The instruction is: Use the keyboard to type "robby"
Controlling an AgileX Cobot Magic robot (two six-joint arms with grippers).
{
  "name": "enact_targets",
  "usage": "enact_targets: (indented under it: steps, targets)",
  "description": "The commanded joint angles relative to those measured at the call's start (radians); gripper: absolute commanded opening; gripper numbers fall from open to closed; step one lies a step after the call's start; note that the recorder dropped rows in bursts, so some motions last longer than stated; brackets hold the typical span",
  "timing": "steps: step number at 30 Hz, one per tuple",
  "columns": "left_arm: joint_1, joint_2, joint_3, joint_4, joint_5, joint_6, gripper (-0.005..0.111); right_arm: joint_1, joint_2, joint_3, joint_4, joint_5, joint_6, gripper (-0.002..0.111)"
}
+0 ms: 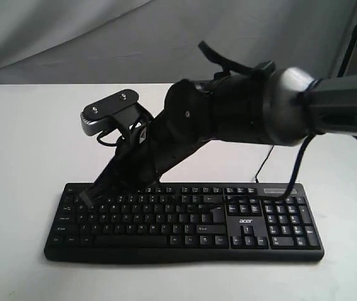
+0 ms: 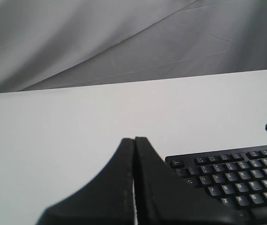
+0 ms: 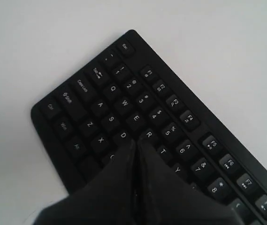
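- The right black claw (image 3: 136, 142) is pinched closed and empty. Its tip shows above the wide black plastic keyboard (image 3: 87, 104) just beside the R key (image 3: 148, 134).
- The left black claw (image 2: 134, 140) is also pinched closed and empty, above the white table (image 2: 53, 140). The keyboard lies near its tip, not touching.

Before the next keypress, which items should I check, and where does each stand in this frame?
1. Right tool closed to a single point for pressing: ok.
2. Tip lined up on the R key: cannot tell; in the right wrist view it shows just beside R, whose legend is uncovered.
3. Tip touching any key: no.
4. Left tool shut and off the keys, over bare table: ok.
5. Keyboard lying flat on the table: ok.
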Motion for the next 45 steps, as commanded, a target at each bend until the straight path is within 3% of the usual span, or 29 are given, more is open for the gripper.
enact_targets:
  steps: [1, 7, 16, 45]
  targets:
    - [-0.006, -0.003, 0.004, 0.005, -0.007, -0.003, 0.0, 0.001, 0.041, -0.007, 0.006, -0.068, -0.036, 0.0]
    - [-0.006, -0.003, 0.004, 0.005, -0.007, -0.003, 0.0, 0.014, 0.05, -0.007, -0.009, -0.103, -0.067, 0.0]
    - [-0.006, -0.003, 0.004, 0.005, -0.007, -0.003, 0.0, 0.021, 0.161, -0.139, -0.016, -0.006, -0.067, 0.0]
    - [-0.006, -0.003, 0.004, 0.005, -0.007, -0.003, 0.0, 0.017, 0.256, -0.139, -0.058, -0.021, -0.054, 0.0]
